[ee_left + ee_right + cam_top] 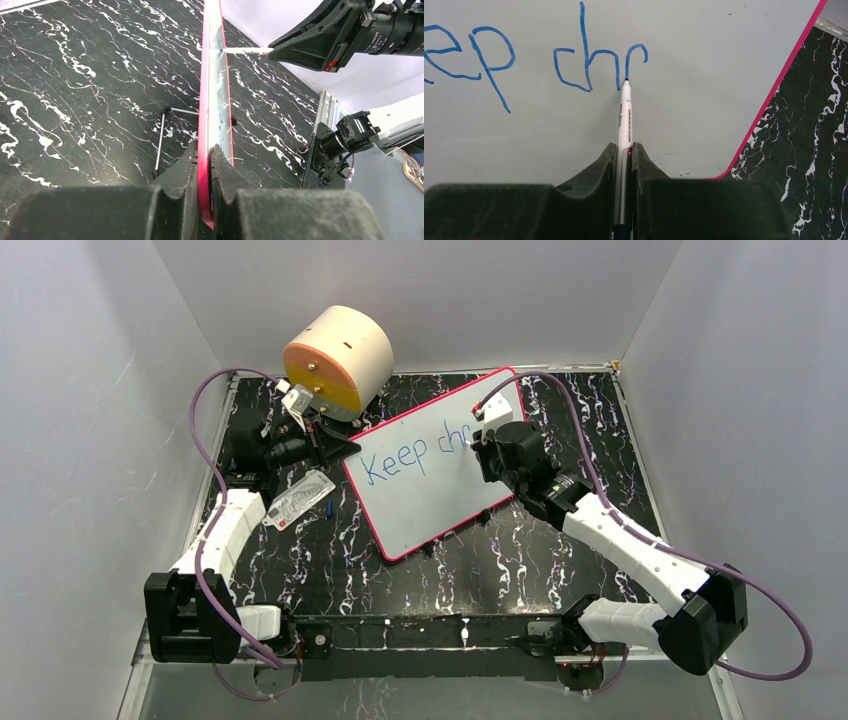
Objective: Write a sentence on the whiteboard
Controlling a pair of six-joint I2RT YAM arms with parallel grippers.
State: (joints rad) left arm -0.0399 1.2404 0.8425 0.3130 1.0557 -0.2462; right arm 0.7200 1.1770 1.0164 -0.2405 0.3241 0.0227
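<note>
The whiteboard (pixel 430 475), white with a pink-red border, lies tilted on the black marbled table. Blue handwriting, the sentence (pixel 412 453), reads "Keep ch" from above; in the right wrist view the sentence (pixel 589 60) shows "ep ch" plus a fresh partial stroke. My left gripper (pixel 203 150) is shut on the whiteboard's red edge (pixel 204 125) at its left corner. My right gripper (pixel 624 150) is shut on a white marker (pixel 625 112), whose blue tip touches the whiteboard (pixel 704 75) at the foot of the last stroke. The same marker (pixel 245 50) shows in the left wrist view.
A cream and orange cylinder (pixel 338 355) stands at the back left behind the left arm. A small printed card (pixel 298 500) lies left of the board. A thin metal stand props the board from behind. Grey walls enclose the table.
</note>
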